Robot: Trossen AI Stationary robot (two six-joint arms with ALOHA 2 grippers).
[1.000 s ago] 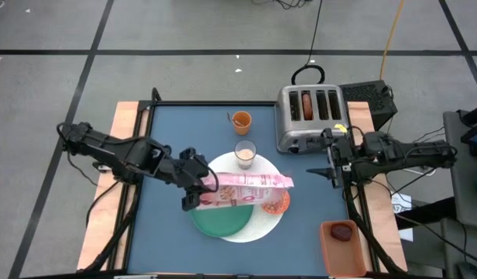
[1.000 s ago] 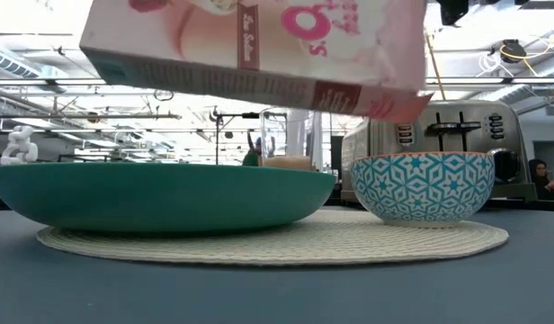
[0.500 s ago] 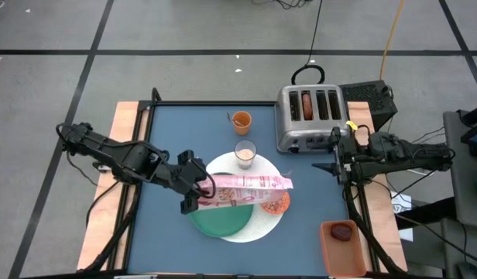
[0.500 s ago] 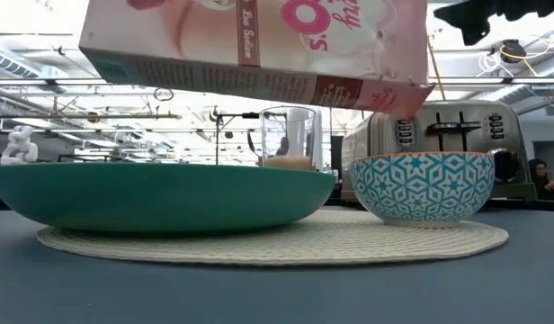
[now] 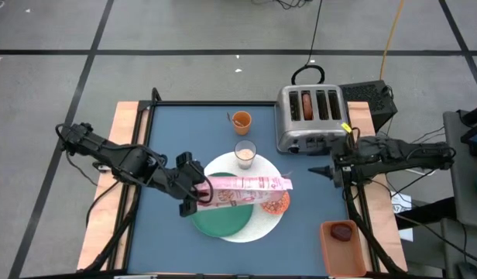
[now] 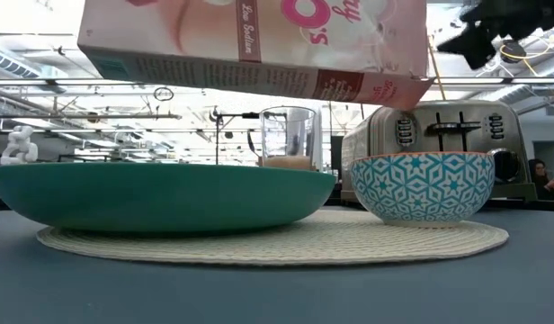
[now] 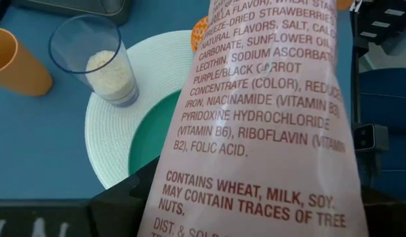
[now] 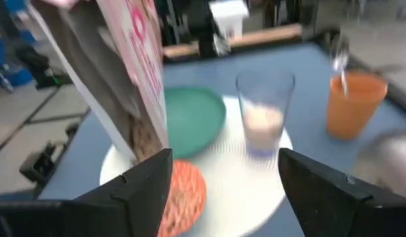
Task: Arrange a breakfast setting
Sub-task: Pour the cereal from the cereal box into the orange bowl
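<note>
My left gripper (image 5: 193,191) is shut on the pink cereal box (image 5: 248,186). The box hangs nearly level above the green round plate (image 5: 217,221) and the small bowl (image 5: 276,204). Its open end (image 8: 138,135) is over the bowl, which holds orange cereal. Plate, bowl and milk glass (image 5: 245,154) stand on the white disc (image 5: 258,229). The orange cup (image 5: 241,119) stands farther back with the metal spoon (image 8: 340,62) in it. My right gripper (image 5: 330,172) hangs open near the table's right edge, touching nothing. My left gripper pinches the box's closed end (image 7: 190,197) between its two fingers (image 7: 120,204), one on each broad face, with the narrow printed side toward the wrist camera. The fingers come from the table's left, slanting down. The box is lifted clear, its open end toward the right.
A metal toaster (image 5: 310,116) with the brown bagel (image 5: 307,105) in a slot stands at the back right, beside my right gripper. An orange tray (image 5: 343,246) with the dark-red fruit (image 5: 342,232) sits at the near right corner. Bare blue table lies at the left and back left.
My right gripper has sunk a little beside the toaster and rolled about its own axis, staying open. The cereal box stays held above the plate and bowl.
</note>
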